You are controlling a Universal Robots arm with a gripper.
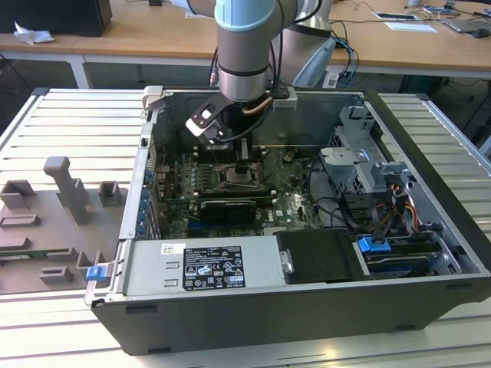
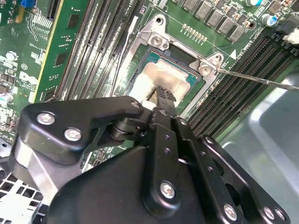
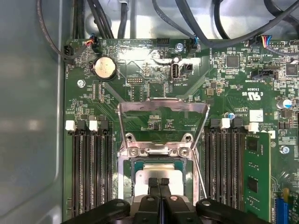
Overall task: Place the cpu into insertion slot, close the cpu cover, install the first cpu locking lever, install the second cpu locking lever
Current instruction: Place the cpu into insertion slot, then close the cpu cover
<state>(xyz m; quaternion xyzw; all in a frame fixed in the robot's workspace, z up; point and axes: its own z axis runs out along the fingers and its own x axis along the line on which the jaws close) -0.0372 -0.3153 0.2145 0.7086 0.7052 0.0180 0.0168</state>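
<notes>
One hand (image 3: pixel 159 183) fully closed, empty, tips on cpu (image 3: pixel 161 170) within insertion slot (image 3: pixel 126 182) rim, cpu cover (image 3: pixel 163 105) standing open.

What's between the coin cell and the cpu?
The open cpu cover, flipped back, lies between coin cell and cpu; the first wrist view shows it.

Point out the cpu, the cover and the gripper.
cpu (image 3: pixel 173 173): first wrist view, its pale face.
cover (image 3: pixel 163 103): first wrist view, bar opposite its hinge.
gripper (image 3: pixel 159 181): first wrist view, between the fingertips.
</notes>
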